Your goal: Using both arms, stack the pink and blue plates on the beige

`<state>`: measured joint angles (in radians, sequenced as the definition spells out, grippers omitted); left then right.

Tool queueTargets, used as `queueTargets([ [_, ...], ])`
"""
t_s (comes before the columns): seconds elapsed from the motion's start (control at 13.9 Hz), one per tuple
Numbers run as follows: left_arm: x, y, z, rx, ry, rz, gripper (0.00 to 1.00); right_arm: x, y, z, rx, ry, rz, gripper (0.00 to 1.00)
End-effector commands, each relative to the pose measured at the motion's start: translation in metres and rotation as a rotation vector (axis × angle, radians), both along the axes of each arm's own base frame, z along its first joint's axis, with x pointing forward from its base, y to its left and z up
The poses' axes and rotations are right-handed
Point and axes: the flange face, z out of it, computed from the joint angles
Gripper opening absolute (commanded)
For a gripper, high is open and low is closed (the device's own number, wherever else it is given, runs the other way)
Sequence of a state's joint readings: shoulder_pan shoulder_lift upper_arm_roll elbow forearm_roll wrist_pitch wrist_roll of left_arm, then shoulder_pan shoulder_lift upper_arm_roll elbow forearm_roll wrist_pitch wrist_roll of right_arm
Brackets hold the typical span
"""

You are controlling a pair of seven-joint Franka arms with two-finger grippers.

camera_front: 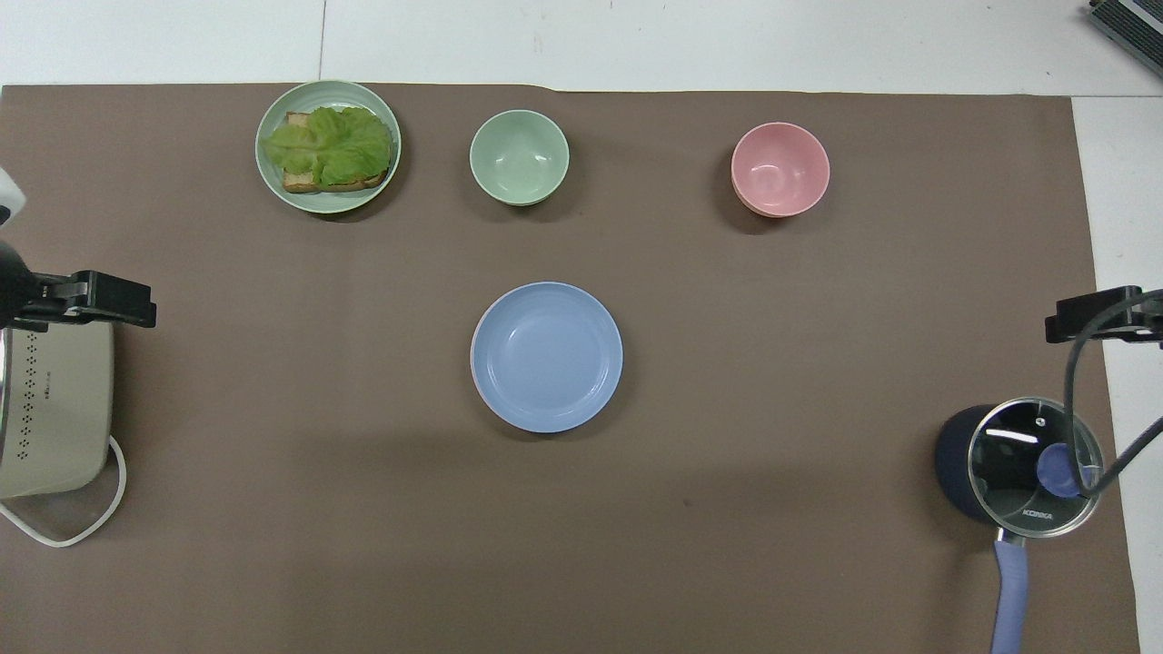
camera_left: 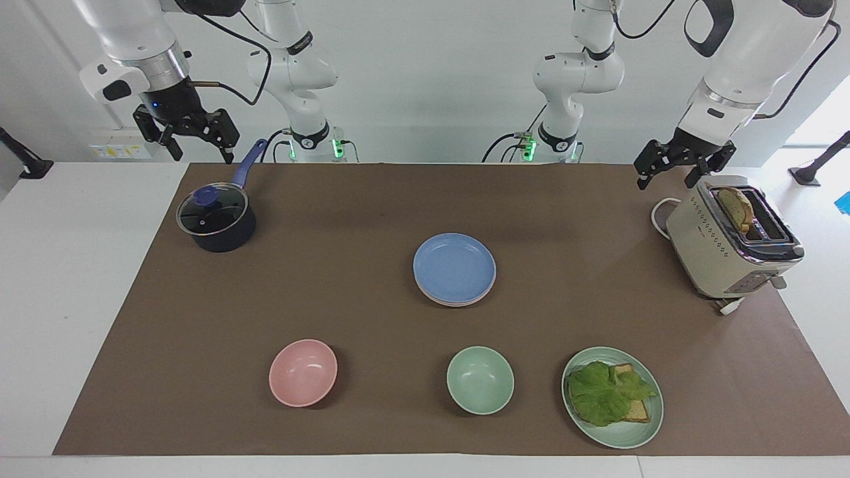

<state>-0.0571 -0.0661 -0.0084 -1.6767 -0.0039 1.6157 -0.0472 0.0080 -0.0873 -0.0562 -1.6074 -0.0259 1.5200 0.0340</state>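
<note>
With both arms raised and holding nothing, the plates sit stacked mid-mat.
Left gripper (camera_left: pixel 684 166) hangs in the air over the mat edge just beside the toaster (camera_left: pixel 730 239), fingers spread apart, touching nothing. Right gripper (camera_left: pixel 192 136) is up over the table edge by the saucepan (camera_left: pixel 216 222), fingers likewise apart and empty. Blue plate (camera_left: pixel 455 267) is on top of the stack in the middle of the brown mat (camera_left: pixel 332 292); a thin rim of the pink plate (camera_left: pixel 438 301) shows under it, and whatever lies below that is probably the beige plate, though I can't make it out. Pink bowl (camera_left: pixel 303 372), green bowl (camera_left: pixel 479 380) and green plate (camera_left: pixel 621 435) with lettuce toast are farther from the robots. Only legible text: "KONKA" on the saucepan's glass lid (camera_front: pixel 1036 468).
</note>
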Motion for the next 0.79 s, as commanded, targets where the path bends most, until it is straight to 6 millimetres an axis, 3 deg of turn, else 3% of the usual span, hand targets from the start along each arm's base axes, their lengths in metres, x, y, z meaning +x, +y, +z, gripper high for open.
queueTargets([
  [0.0,-0.0009,0.0040,0.0031,0.018,0.004,-0.001,1.00,-0.0052,-0.0042,0.0003,-0.004,-0.006,0.010,1.00],
  [0.72,-0.0009,0.0040,0.0031,0.018,0.004,-0.001,1.00,-0.0060,-0.0070,-0.0020,-0.007,-0.002,0.062,1.00],
])
